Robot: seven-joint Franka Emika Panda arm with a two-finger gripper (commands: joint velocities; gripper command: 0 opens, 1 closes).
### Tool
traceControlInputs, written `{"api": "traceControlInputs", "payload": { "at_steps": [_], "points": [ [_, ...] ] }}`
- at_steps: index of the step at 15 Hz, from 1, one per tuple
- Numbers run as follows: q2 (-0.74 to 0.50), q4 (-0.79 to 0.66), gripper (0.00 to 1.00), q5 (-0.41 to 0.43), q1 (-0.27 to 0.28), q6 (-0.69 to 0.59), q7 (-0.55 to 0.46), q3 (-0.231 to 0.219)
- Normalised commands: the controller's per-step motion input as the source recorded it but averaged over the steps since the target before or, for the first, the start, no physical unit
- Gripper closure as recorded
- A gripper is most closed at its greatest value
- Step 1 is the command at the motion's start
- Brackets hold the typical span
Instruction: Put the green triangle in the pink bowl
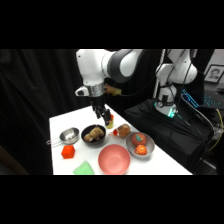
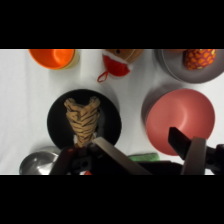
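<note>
The green triangle [image 1: 84, 169] lies flat at the table's front edge, left of the pink bowl [image 1: 114, 159], which holds nothing. In the wrist view only a thin strip of the green triangle [image 2: 145, 157] shows behind the linkage, beside the pink bowl [image 2: 180, 120]. My gripper [image 1: 102, 114] hangs above the far rim of a black bowl [image 1: 93, 144], well back from the triangle. In the wrist view the gripper [image 2: 136, 139] is open, with nothing between its fingers.
The black bowl [image 2: 57, 120] holds a striped tan toy [image 2: 82, 117]. A metal bowl [image 1: 69, 135] and a red-orange block [image 1: 68, 151] sit to the left. A grey bowl [image 1: 129, 143] with red fruit is on the right, with a small toy [image 1: 121, 131] and an orange cup [image 2: 52, 56] behind.
</note>
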Motion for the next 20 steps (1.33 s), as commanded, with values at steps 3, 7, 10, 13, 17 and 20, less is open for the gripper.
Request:
{"api": "traceControlInputs", "payload": {
  "at_steps": [3,7,10,13,17,20],
  "points": [
    [0.05,0.08,0.00,-0.027,-0.035,0.04,0.04,0.054],
    [0.20,0.34,0.00,-0.038,0.012,0.03,0.06,0.083],
    [0.40,0.60,0.00,-0.060,0.061,-0.01,0.10,0.086],
    [0.49,0.68,0.00,-0.123,0.079,0.00,0.16,0.043],
    [0.52,0.70,0.00,-0.196,0.095,-0.01,0.18,-0.012],
    [0.49,0.70,0.00,-0.221,0.128,-0.05,0.17,-0.050]
  ]
}}
